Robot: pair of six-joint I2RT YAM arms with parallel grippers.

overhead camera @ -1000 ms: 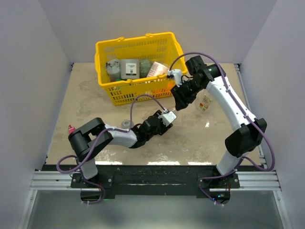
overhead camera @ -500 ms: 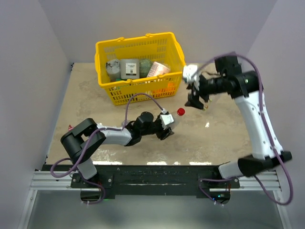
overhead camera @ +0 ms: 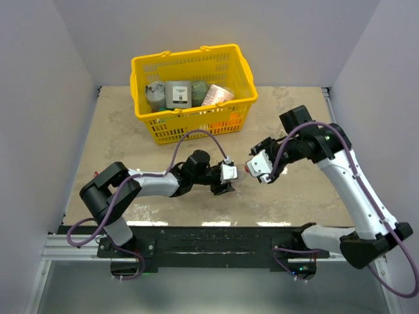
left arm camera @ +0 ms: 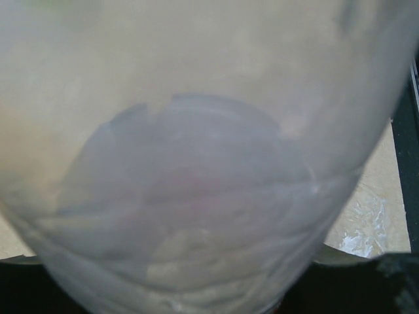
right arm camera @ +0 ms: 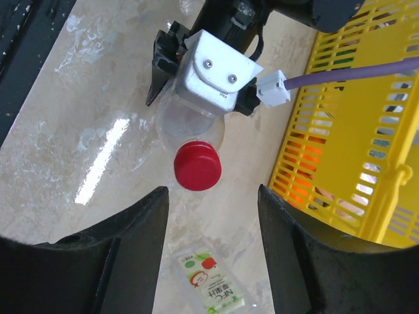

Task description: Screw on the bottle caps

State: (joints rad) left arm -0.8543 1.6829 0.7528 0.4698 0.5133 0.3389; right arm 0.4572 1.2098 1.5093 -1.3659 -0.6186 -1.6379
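A clear bottle [right arm camera: 190, 124] is held off the table with its neck toward my right arm; its blurred wall [left arm camera: 196, 163] fills the left wrist view. My left gripper [overhead camera: 226, 176] is shut on the bottle's body, seen in the right wrist view under its silver camera mount [right arm camera: 216, 72]. A red cap [right arm camera: 198, 165] sits on the bottle's neck, a small red spot [overhead camera: 247, 169] from above. My right gripper [right arm camera: 211, 196] is open and faces the cap end-on, both fingers short of it with nothing between them. A bottle with an apple label [right arm camera: 213, 284] lies on the table below.
The yellow basket [overhead camera: 239, 108] with jars and packets stands at the back centre, and its mesh wall [right arm camera: 366, 131] is behind and to the left of my right gripper. The beige tabletop [overhead camera: 301, 196] has wet shiny patches.
My right gripper let go above the bottle's neck, turned, rose a little and now faces the red cap. The left arm drew the bottle slightly toward me.
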